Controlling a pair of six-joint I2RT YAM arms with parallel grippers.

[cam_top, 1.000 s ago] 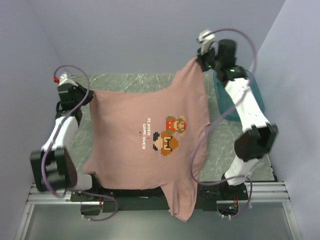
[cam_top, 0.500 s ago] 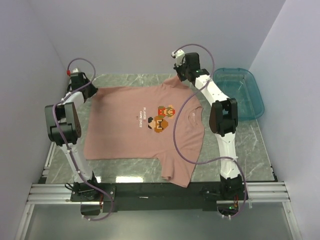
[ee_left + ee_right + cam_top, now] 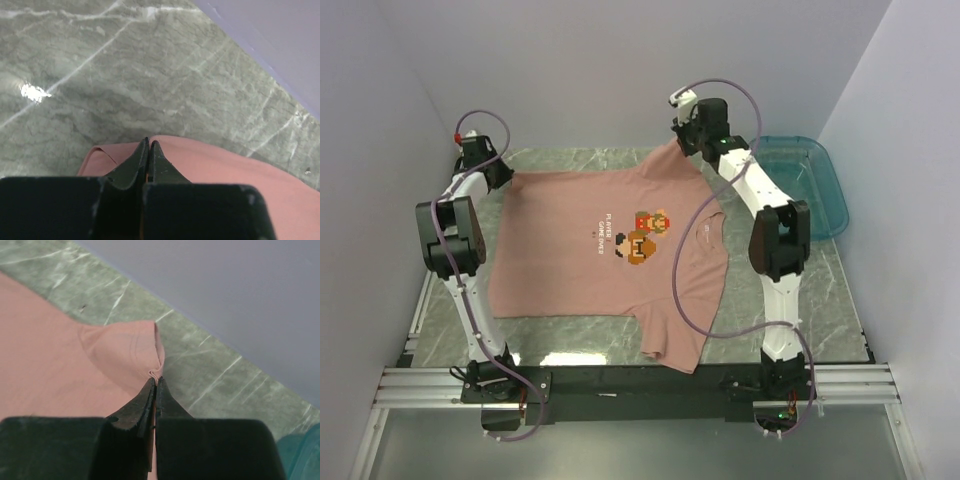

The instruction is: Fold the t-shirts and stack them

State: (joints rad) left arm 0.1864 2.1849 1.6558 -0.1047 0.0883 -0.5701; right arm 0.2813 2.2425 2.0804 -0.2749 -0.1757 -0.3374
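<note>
The salmon-pink t-shirt (image 3: 580, 265) lies spread print-up on the marble table, its orange-brown cartoon print (image 3: 646, 237) near the middle. My left gripper (image 3: 496, 174) is shut on the shirt's far left corner; the left wrist view shows the black jaws pinched together on the pink cloth (image 3: 215, 165). My right gripper (image 3: 686, 140) is shut on the shirt's far right corner by a sleeve, with a small pinch of cloth (image 3: 156, 373) bunched at the fingertips. A sleeve hangs toward the near table edge (image 3: 672, 350).
A teal plastic bin (image 3: 800, 185) stands at the back right of the table, just right of the right arm. Purple walls close in at the back and both sides. The black rail (image 3: 620, 385) runs along the near edge.
Both arms have stretched to the far edge and lowered the shirt from hanging in the air to lying flat. In the last half second they moved only slightly farther back.
</note>
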